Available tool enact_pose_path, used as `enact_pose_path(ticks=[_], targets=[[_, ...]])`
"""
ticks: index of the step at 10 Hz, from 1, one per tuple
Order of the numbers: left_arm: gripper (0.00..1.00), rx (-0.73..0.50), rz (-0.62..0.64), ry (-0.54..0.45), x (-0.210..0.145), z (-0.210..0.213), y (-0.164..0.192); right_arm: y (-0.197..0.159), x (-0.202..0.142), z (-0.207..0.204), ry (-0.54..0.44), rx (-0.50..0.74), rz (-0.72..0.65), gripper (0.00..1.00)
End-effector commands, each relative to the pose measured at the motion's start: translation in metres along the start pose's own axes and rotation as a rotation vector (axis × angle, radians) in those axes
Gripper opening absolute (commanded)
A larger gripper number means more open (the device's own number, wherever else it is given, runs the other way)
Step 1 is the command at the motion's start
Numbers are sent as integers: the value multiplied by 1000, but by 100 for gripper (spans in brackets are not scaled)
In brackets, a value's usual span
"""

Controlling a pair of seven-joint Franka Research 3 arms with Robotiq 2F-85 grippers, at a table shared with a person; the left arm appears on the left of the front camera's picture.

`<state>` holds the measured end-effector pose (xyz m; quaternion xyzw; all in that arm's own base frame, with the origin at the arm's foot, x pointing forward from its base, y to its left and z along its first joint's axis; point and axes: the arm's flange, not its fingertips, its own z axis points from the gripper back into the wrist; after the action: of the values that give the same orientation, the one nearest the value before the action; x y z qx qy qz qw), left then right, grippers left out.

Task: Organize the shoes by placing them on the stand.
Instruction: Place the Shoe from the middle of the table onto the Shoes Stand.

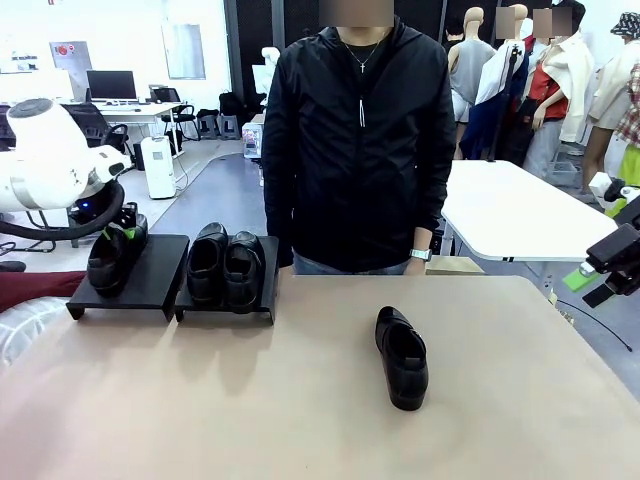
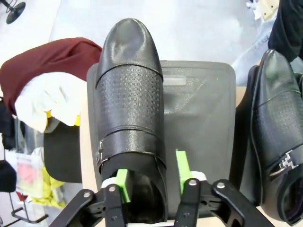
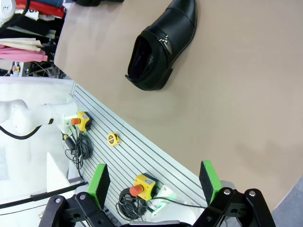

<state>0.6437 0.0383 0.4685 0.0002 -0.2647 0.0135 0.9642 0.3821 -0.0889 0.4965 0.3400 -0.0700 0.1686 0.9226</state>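
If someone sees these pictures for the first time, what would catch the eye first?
One black dress shoe lies alone in the middle of the tan table. On the left platform the left gripper stands open at the heel of a single shoe, while the neighbouring platform carries a full pair.
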Motion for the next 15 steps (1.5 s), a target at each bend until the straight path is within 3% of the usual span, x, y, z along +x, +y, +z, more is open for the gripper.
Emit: enact_pose_path(ticks=[1,3,5,7,9,11,12,13,14,15], targets=[[100,42,-19,3,-11,20,-8,3,2,2,2,-5,-23,100],[100,-27,-98,-28,-34,76,-29,3,2,2,2,-5,-23,100],[100,-192,-102,5,-88,153,-65,3,2,2,2,-5,-23,100],[100,-399,-113,291,-155,197,-89,3,2,2,2,-5,-23,100],[100,-602,-288,380,-219,214,-94,3,2,2,2,-5,-23,100],[100,-749,-399,352,-264,217,-75,3,2,2,2,-5,-23,100],[100,-823,-305,274,-270,214,-51,3,2,2,2,-5,-23,100],[100,-915,-291,208,-273,208,-34,3,2,2,2,-5,-23,100],[100,-747,-364,350,-269,220,-80,3,2,2,2,-5,-23,100],[100,-747,-364,350,-269,220,-80,3,2,2,2,-5,-23,100]])
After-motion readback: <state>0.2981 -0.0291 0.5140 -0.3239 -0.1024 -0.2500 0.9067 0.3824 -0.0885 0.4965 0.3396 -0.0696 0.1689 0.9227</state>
